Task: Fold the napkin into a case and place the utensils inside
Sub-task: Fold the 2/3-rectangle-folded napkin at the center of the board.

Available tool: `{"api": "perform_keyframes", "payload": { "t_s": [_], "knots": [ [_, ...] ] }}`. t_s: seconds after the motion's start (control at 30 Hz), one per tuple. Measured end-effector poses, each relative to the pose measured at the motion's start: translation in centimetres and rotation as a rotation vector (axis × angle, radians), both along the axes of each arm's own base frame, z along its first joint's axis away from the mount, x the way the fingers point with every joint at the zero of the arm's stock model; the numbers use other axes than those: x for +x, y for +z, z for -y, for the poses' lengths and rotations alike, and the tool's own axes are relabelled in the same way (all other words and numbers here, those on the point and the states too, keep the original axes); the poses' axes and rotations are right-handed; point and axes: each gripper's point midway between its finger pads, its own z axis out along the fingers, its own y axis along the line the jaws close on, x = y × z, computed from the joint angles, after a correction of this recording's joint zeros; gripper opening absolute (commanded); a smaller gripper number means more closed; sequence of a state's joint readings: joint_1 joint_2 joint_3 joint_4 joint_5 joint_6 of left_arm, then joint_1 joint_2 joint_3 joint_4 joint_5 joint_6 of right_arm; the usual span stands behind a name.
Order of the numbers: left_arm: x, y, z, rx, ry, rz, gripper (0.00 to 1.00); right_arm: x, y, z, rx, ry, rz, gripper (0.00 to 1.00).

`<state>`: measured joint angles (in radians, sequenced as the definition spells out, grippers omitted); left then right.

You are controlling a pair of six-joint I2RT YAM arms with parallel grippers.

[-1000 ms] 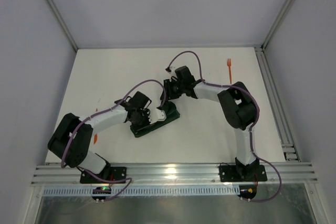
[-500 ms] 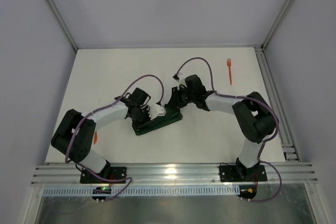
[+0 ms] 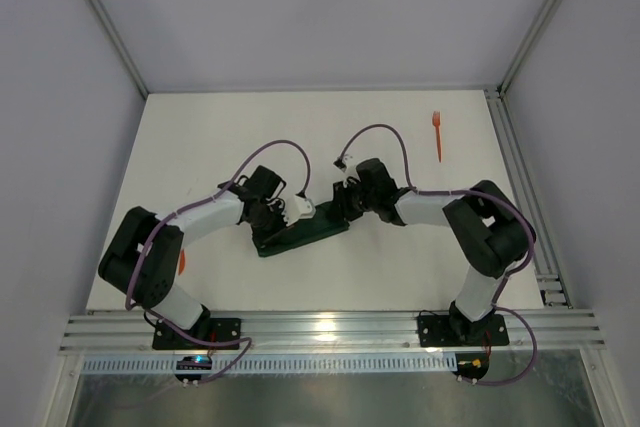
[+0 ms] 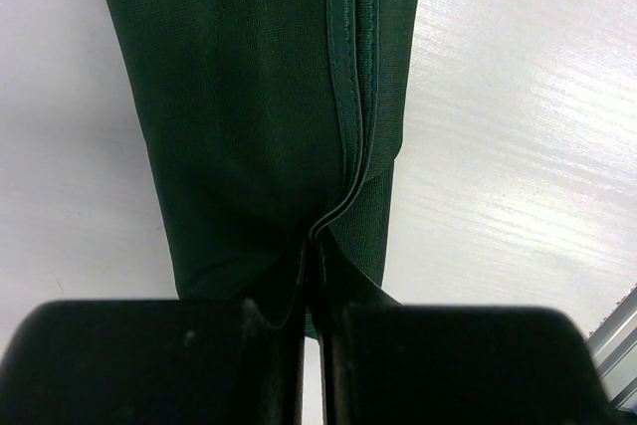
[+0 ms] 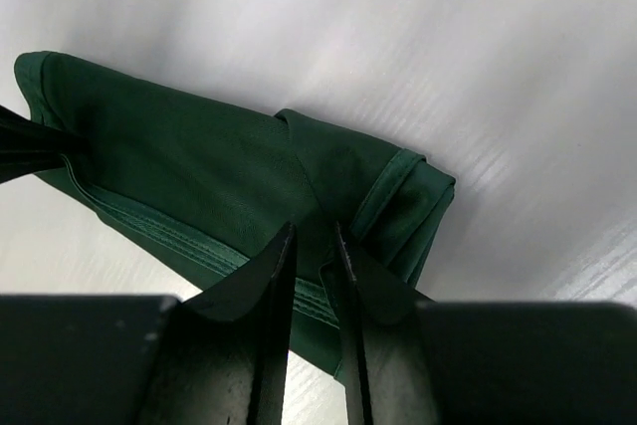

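One orange piece [image 3: 181,263] peeks out beside the left arm, mostly hidden. The left gripper [image 4: 317,264] has its jaws pinched on the stitched hem of the single napkin [image 3: 305,235] — soft dark green cloth, folded into a narrow strip mid-way across the white desk [image 3: 200,137]. The right gripper [image 5: 312,246] straddles the other end. One thin orange fork [image 3: 437,135] lies far right.

The right gripper [image 3: 346,207] sits farther front and right now; the napkin [image 3: 305,234] at its jaws lies flatter and narrower.
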<state>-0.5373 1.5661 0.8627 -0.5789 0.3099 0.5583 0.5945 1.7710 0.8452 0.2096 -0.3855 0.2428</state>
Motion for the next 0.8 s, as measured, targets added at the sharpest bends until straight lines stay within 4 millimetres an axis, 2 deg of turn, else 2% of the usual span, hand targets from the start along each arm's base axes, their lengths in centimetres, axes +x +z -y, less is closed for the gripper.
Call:
{"api": "perform_keyframes", "payload": {
  "t_s": [0.43, 0.8],
  "knots": [
    [0.1, 0.0, -0.1, -0.019, -0.015, 0.000, 0.00, -1.0, 0.0, 2.3, -0.028, -0.059, 0.028, 0.25],
    [0.0, 0.0, 0.0, -0.024, -0.022, 0.000, 0.00, -1.2, 1.8, 3.9, -0.064, -0.104, 0.059, 0.25]
  ]
}}
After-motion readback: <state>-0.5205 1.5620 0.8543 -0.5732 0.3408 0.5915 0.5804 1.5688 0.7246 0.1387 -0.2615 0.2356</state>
